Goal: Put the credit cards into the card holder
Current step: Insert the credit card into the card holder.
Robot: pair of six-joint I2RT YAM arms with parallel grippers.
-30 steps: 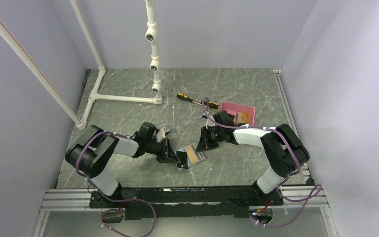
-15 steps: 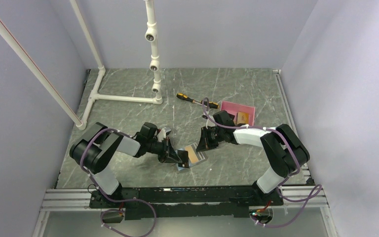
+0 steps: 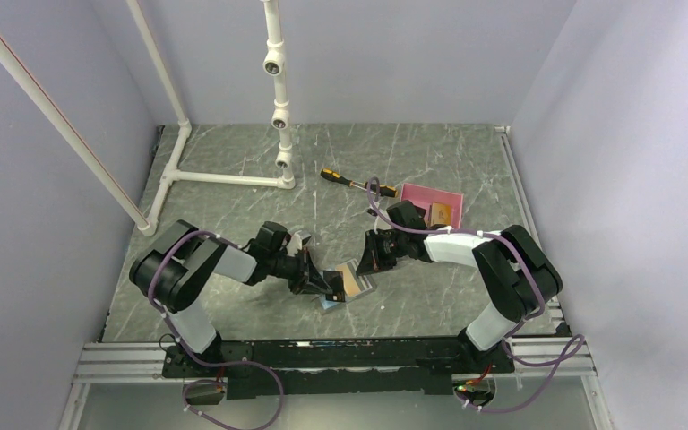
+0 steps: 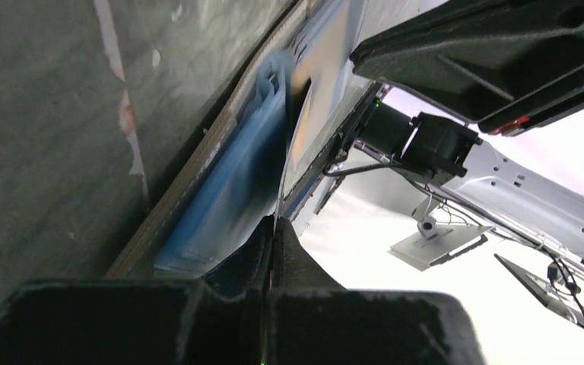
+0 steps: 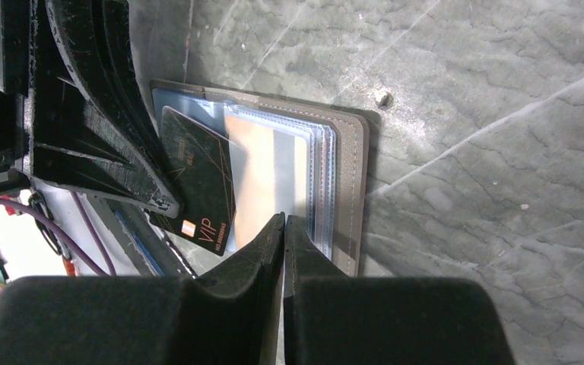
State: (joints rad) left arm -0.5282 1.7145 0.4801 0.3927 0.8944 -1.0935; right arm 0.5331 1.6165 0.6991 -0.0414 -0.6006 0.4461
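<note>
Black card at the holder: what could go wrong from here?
1. The black card, pinched by the left fingers, sits skewed over the holder; it may ride over the sleeved tan card instead of entering a pocket.
2. The right fingers seem to pinch only the holder's edge; a push could slip it free or drag it.

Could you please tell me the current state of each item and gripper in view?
card holder: open, on the table.
black card: gripped, overlapping the holder, not yet pocketed.
tan card: sleeved inside the holder.
left gripper: shut on the black card.
right gripper: shut, tips at the holder's edge.
pink tray: holding tan cards.
</note>
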